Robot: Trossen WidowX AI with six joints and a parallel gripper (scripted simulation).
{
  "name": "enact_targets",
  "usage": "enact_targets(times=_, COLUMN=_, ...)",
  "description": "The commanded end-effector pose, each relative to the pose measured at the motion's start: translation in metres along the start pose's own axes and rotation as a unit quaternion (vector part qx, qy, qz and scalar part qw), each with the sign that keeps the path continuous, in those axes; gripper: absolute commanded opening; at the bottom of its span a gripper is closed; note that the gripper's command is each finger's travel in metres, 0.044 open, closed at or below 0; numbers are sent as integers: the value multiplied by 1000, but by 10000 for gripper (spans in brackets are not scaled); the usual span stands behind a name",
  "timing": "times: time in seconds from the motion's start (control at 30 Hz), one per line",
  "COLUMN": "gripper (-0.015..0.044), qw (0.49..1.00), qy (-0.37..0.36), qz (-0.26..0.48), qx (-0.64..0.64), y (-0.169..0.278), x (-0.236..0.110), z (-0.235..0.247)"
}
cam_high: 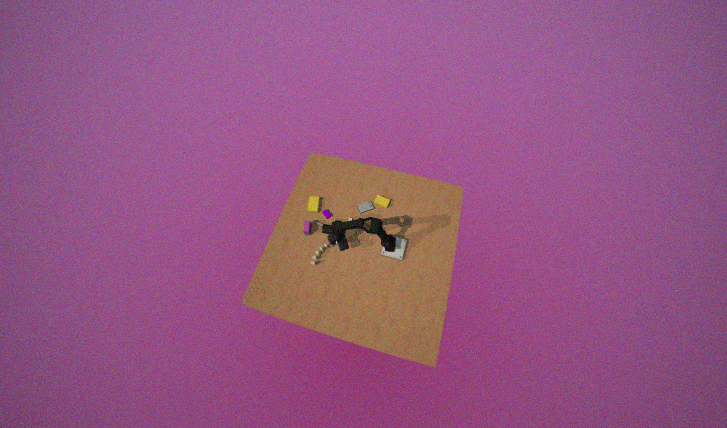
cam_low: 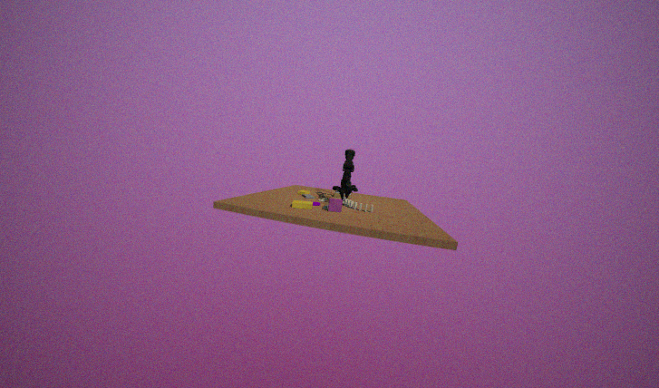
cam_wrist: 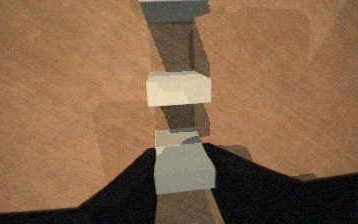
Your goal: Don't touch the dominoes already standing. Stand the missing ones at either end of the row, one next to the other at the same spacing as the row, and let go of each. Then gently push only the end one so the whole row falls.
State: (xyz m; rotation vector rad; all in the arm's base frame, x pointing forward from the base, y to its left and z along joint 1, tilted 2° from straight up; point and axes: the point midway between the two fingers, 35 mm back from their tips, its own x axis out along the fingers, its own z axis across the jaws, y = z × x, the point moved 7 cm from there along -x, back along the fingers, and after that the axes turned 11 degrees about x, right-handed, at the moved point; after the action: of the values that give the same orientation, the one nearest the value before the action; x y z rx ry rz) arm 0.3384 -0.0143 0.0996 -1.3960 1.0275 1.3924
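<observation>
My gripper (cam_low: pixel 344 198) (cam_wrist: pixel 179 153) points down, shut on a pale domino (cam_wrist: pixel 185 172). The held domino is in line with the near end of the row; whether its foot touches the table is unclear. A standing cream domino (cam_wrist: pixel 179 90) is just ahead of it, with a gap between them, and another standing domino (cam_wrist: pixel 174 11) is cut off at the top of the wrist view. The curved row shows its far-end domino (cam_high: pixel 314 262) (cam_low: pixel 372 208) in the top and exterior views. The arm hides the row's near end in the top view. A loose white domino (cam_high: pixel 349 219) lies beside the arm.
A pink box (cam_high: pixel 307 227) (cam_low: pixel 334 204), a purple block (cam_high: pixel 327 213) (cam_low: pixel 315 203) and a yellow box (cam_high: pixel 313 204) (cam_low: pixel 301 204) are near the row. A grey plate (cam_high: pixel 365 206) and another yellow box (cam_high: pixel 382 200) (cam_low: pixel 304 192) lie farther off.
</observation>
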Motion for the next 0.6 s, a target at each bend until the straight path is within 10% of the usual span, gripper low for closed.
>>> enact_targets(times=0.0, gripper=107, qw=1000, qy=1, qz=2, qx=2, y=1, x=2, z=0)
enact_targets(times=0.57, gripper=440, qw=1000, qy=1, qz=2, qx=2, y=1, x=2, z=0)
